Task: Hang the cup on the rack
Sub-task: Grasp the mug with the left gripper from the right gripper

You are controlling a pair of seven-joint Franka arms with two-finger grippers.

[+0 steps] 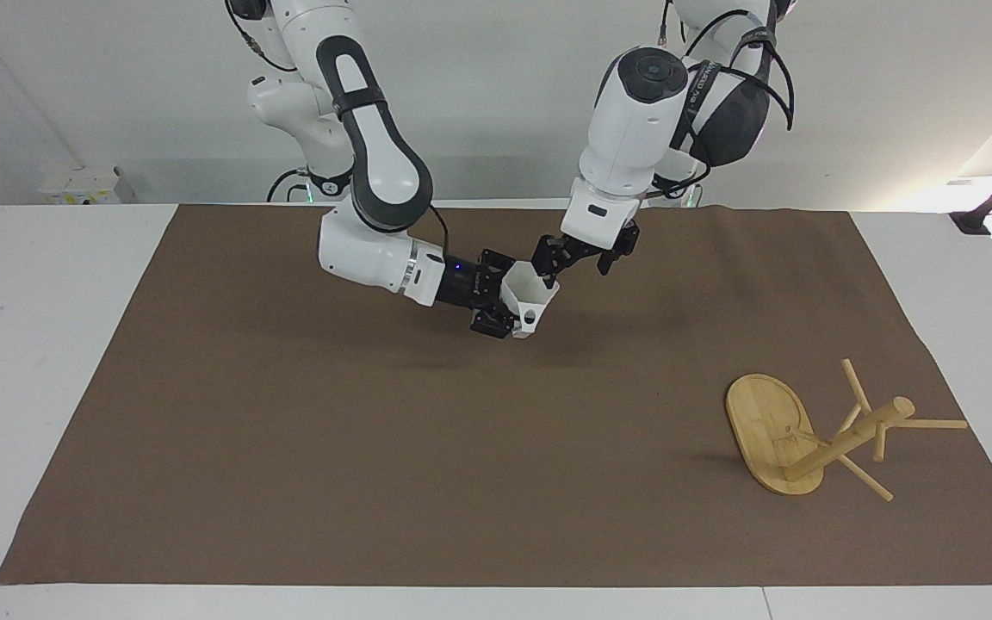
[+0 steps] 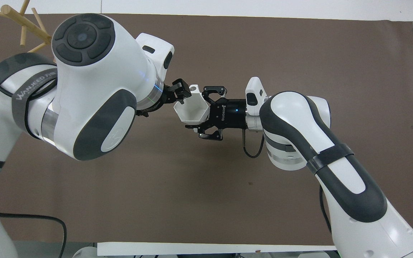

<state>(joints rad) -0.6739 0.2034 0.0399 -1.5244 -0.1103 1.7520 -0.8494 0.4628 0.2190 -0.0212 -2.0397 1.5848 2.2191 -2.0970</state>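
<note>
Both end effectors meet mid-mat: right [image 1: 506, 308] clamps the cup [image 1: 532, 300], left [image 1: 576, 259] spread beside its rim.

Bright, even light; soft shadows

The cup [image 1: 530, 301] sitting clamped in the right gripper [image 1: 496, 301] is looking like smooth, matt white plastic with flat facets. The black fingers [image 2: 212, 88] gripping it are showing a dull, hard finish. Beneath both grippers, the brown cloth [image 1: 461, 448] is lying matt and faintly rough. The left gripper [image 1: 578, 258], hanging at the cup's rim, is reading as the same dull black. Well away from both, the rack [image 1: 806, 435] is showing pale, smooth wood with a soft sheen.
</note>
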